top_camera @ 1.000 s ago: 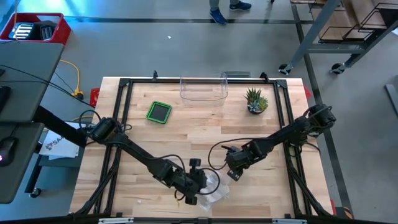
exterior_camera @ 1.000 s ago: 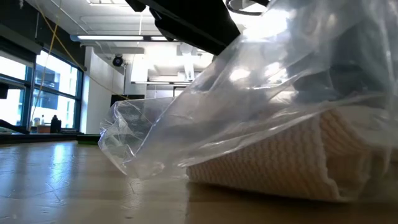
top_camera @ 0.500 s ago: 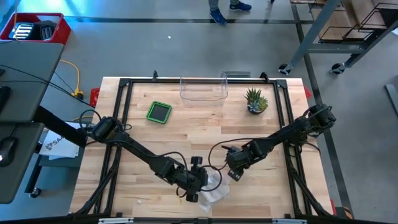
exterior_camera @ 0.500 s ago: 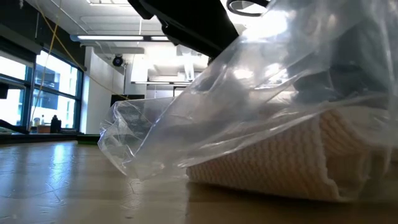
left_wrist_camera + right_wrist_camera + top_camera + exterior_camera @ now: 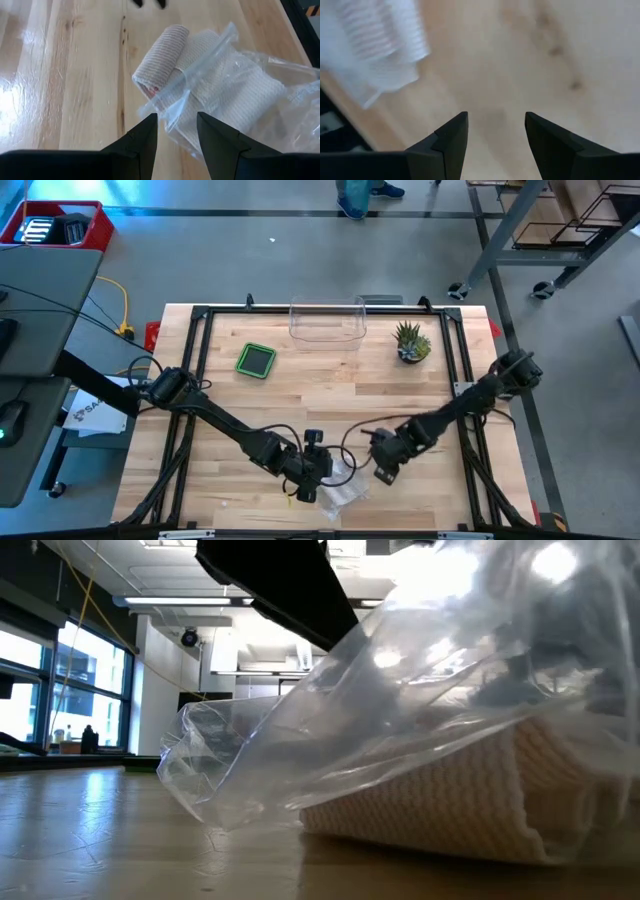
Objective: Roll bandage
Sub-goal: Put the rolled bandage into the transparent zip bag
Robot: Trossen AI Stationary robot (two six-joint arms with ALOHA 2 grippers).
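While the beige ribbed elastic bandage [image 5: 161,52] lies partly rolled at about six o'clock on the light wooden slatted table [image 5: 300,395], near its front edge, a crinkled clear plastic bag [image 5: 235,95] covers most of its flat, unrolled part. In the left wrist view the rolled end sticks out of the bag, bare, with a touch of red at its open end. The low view sees the bag [image 5: 330,730] close up, ballooned over the woven cloth [image 5: 440,795], which rests flat on the wood.

The left gripper [image 5: 312,480] sits at the bag's nine o'clock side; its fingers [image 5: 142,137] are spread, with a fold of the plastic lying in the gap between them, and I cannot tell whether they touch it. The right gripper [image 5: 381,471] hangs just at three o'clock of the bag, its jaws also spread, with only bare wood between them and the ribbed cloth off to one side.

Towards twelve o'clock on the table stand a clear plastic rectangular bin [image 5: 326,322], a green square lidded container [image 5: 256,360] at about eleven, and a small spiky potted plant [image 5: 411,342] at about one. A person's feet [image 5: 350,202] show on the floor beyond.
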